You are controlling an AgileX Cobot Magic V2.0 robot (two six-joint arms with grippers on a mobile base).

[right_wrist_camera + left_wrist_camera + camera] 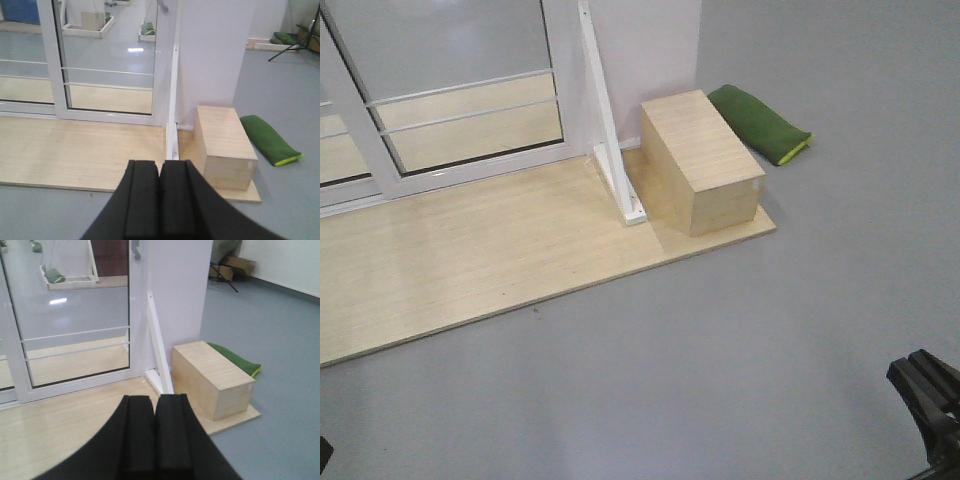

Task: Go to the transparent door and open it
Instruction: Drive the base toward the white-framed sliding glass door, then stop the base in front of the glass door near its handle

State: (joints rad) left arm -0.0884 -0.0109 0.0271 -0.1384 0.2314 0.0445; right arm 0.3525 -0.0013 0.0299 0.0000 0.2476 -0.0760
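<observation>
The transparent door [460, 60] stands at the far left on a wooden platform, clear glass in a white frame with two thin white bars across it. It also shows in the left wrist view [75, 315] and the right wrist view [107, 55]. Its grey curved handle [135, 250] sits high on the right upright and also shows in the right wrist view [162, 6]. My left gripper [154, 401] is shut and empty, well short of the door. My right gripper [161, 165] is shut and empty, over the grey floor in front of the platform.
A light wooden platform [470, 260] lies before the door. A white slanted brace [605, 110] and a white wall panel [640, 50] stand right of the door. A wooden box [705, 160] sits on the platform's right end, with a green cushion [760, 122] behind it. A second glass panel [335, 120] is at far left.
</observation>
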